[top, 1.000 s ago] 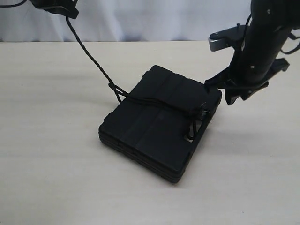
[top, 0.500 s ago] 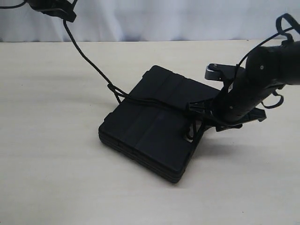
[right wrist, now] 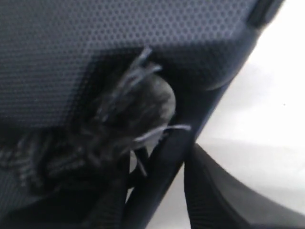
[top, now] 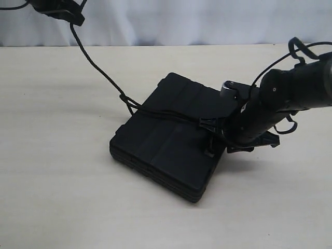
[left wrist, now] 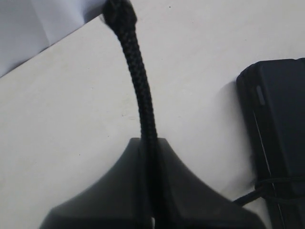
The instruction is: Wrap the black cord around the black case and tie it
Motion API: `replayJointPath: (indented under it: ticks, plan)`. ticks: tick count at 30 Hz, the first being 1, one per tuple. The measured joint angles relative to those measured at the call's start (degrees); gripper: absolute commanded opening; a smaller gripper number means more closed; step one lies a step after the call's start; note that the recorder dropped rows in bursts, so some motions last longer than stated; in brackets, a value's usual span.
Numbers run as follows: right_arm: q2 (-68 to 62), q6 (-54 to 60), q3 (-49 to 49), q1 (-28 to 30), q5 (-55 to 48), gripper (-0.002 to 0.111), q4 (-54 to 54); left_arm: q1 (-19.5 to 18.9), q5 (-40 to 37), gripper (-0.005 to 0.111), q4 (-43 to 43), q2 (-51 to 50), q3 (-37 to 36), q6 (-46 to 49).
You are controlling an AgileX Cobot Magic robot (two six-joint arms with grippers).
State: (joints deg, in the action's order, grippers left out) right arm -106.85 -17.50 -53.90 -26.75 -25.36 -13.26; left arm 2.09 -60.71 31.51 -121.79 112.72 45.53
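Though braided, the black cord (left wrist: 143,105) ends frayed.

Flat rectangular matte black plastic case (top: 171,135): black all over, straight ribbed lines across the top face, and a fine dot-grid texture in the right wrist view. Thin black braided cord (left wrist: 143,105): tight woven pattern. Frayed tassel knot (right wrist: 138,109): grey-black with pale loose strands. Pale cream table (top: 62,197): faint horizontal grain streaks. White cloth backdrop (top: 181,21). Black right robot arm (top: 290,91) with a silver round cap (top: 226,88).

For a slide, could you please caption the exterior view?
Left gripper holds the black cord aloft while the partly open right gripper sits at the edge of the cord-wrapped black case.
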Motion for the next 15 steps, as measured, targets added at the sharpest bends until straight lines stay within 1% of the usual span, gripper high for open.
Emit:
replayJointPath:
  ticks: [1,2,5,9,15]
  plan:
    - [-0.40,0.00,0.00,0.00,0.43,0.034,0.02,0.00,0.00,0.000,0.00,0.00,0.00,0.00]
    - [-0.82,0.00,0.00,0.00,0.97,0.029,0.02,0.00,0.00,0.000,0.00,0.00,0.00,0.00]
    - [-1.28,-0.75,0.00,0.00,2.52,0.005,1.48,0.00,0.00,0.000,0.00,0.00,0.00,-0.46]
    - [-1.17,-1.22,0.00,1.38,4.95,0.004,2.96,0.00,0.36,0.000,-3.00,0.00,0.00,-3.95]
    - [-0.96,0.53,0.00,6.09,4.90,0.004,4.50,0.00,1.55,0.000,-14.57,0.00,0.00,-12.98]
